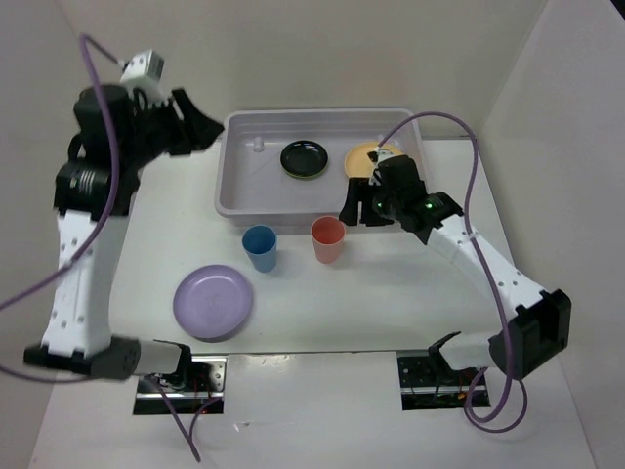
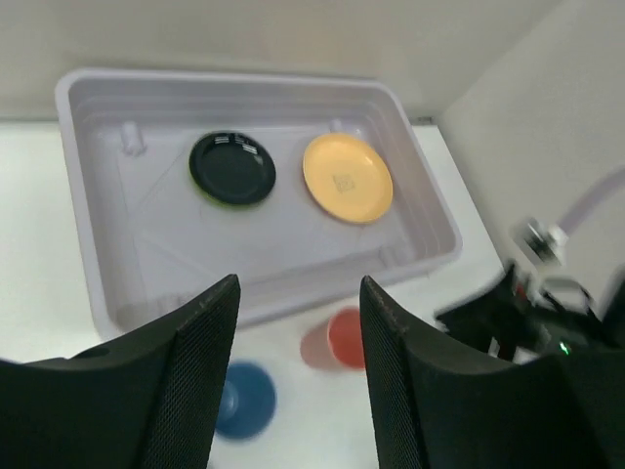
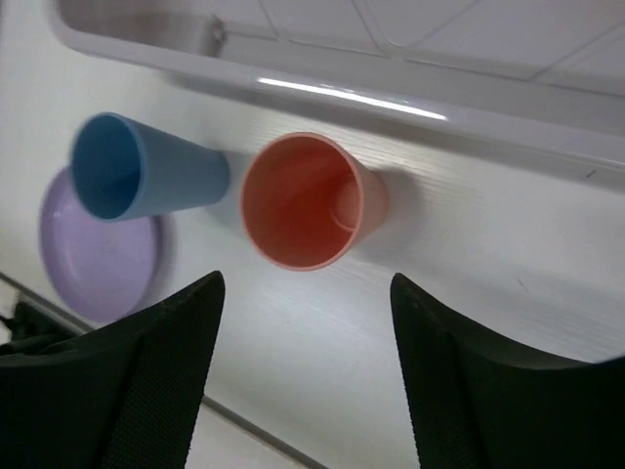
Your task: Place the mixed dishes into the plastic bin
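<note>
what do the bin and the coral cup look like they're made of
Large pale grey rectangular bin: probably plastic, glossy and translucent, judging by moulded floor lines and a glare streak on its rim. Coral-red cup: likely thin plastic, smooth; its wall looks lighter where light passes.

Overhead view looks down; both wrist views, nearer, share the coral-red cup [image 3: 303, 200].

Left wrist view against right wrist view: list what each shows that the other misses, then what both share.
Only the left wrist view: the inside of the plastic bin, with the small black plate and the large yellow-orange plate lying flat in it, plus part of the right arm.
Only the right wrist view: the large lavender plate on the table, partly hidden by the blue cup.
Both: the blue cup and the coral-red cup, upright on the table just outside the bin's near wall.
</note>
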`<state>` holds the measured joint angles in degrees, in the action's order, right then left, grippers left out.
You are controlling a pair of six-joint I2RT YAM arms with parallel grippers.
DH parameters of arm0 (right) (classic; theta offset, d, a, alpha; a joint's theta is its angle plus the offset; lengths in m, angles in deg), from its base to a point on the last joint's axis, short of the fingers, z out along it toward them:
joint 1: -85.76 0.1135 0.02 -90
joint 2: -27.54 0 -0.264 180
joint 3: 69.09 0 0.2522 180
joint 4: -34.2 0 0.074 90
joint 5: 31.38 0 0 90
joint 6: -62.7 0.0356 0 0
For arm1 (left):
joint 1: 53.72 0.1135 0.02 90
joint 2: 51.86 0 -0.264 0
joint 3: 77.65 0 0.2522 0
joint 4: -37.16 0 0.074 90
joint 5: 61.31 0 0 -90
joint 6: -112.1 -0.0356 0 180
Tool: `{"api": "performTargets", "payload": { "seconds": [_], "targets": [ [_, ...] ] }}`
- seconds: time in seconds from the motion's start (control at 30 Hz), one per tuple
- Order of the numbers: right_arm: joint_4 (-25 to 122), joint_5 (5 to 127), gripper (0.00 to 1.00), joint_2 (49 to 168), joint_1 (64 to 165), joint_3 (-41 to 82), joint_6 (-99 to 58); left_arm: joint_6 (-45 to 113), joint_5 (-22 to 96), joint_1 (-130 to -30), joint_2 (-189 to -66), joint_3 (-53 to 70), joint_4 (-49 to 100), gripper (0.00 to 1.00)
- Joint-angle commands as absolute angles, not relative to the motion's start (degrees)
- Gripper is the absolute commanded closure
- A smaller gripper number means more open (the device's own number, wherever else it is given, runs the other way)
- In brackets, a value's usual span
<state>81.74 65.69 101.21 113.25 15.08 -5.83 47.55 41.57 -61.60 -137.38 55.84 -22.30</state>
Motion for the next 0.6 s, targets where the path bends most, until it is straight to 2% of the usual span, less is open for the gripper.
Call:
{"api": "performTargets", "payload": {
  "seconds": [0.0, 0.17, 0.33, 0.57],
  "targets": [
    [77.40, 60.47, 0.29, 105.40, 115.37, 15.24, -5.77, 47.68, 42.31, -60.94, -128.44, 35.56, -16.16, 0.40],
    [78.10, 55.03, 0.45, 111.03, 118.28, 16.47, -4.63, 47.16, 42.31, -60.93, -119.73, 18.58, -15.54, 0.40],
    [76.97, 52.38, 0.45, 115.69, 119.78, 17.70, -3.58, 45.93, 42.31, -59.79, -114.71, 10.04, -15.54, 0.39],
    [77.49, 47.28, 0.45, 119.65, 121.45, 18.23, -2.34, 43.81, 43.36, -59.79, -114.70, 8.71, -16.51, 0.38]
  ]
}}
